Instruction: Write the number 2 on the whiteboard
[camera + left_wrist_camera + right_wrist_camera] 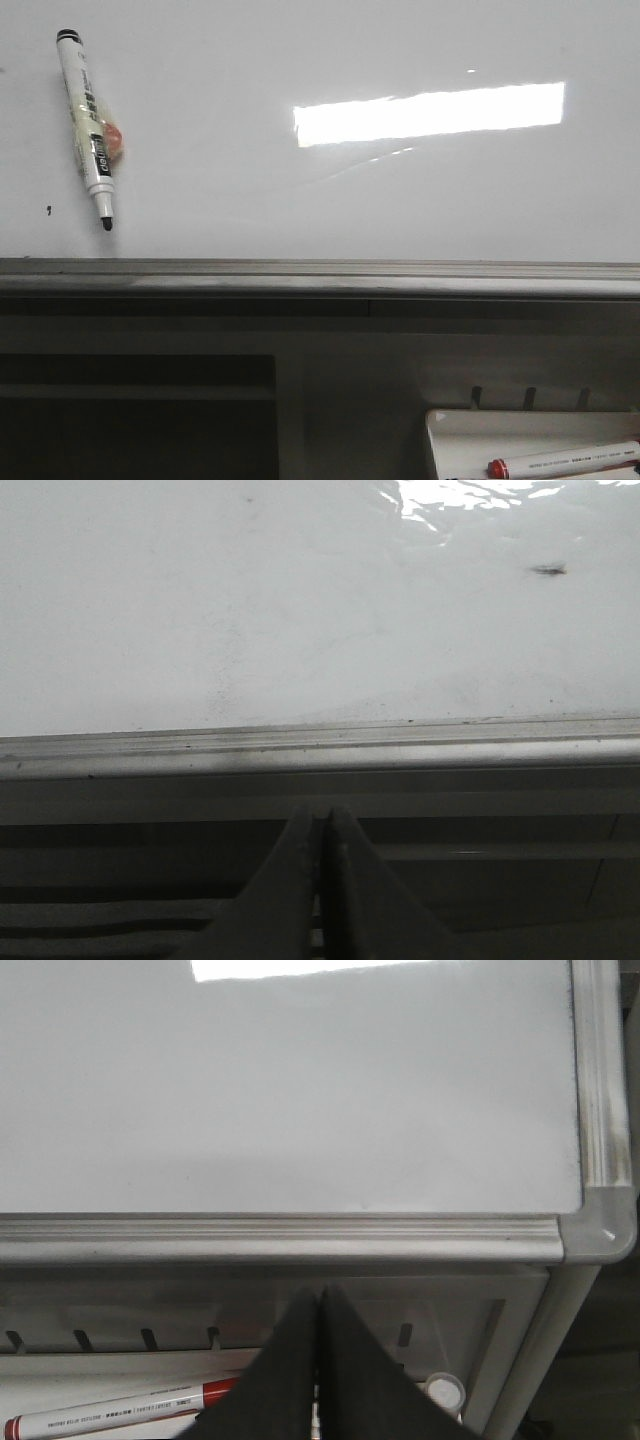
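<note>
Both grippers sit nearest the robot, below the board's edge: the left gripper (320, 880) has its fingers pressed together on nothing, and the right gripper (318, 1360) is likewise closed and empty. Just beside the right gripper, a white tray (470, 440) holds a red-capped marker (565, 462), with a small white cap (443, 1392) near it. Beyond these runs the grey edge rail (320, 275) of the whiteboard (350, 200), which fills the far part of the front view and carries a bright light patch (430, 112). No digit 2 is drawn yet; only a tiny dark dot (49, 209) marks the surface at the left. An uncapped black marker (88, 125) lies on the board at far left, tilted, tip toward the rail. The step in hand appears to be fetching this marker with the left gripper. Open the fingers fully before descending, approach across the barrel at its middle, clear of the tip, and close firmly so the marker cannot swivel when pressed to the board. The glossy surface may let the barrel slide.
</note>
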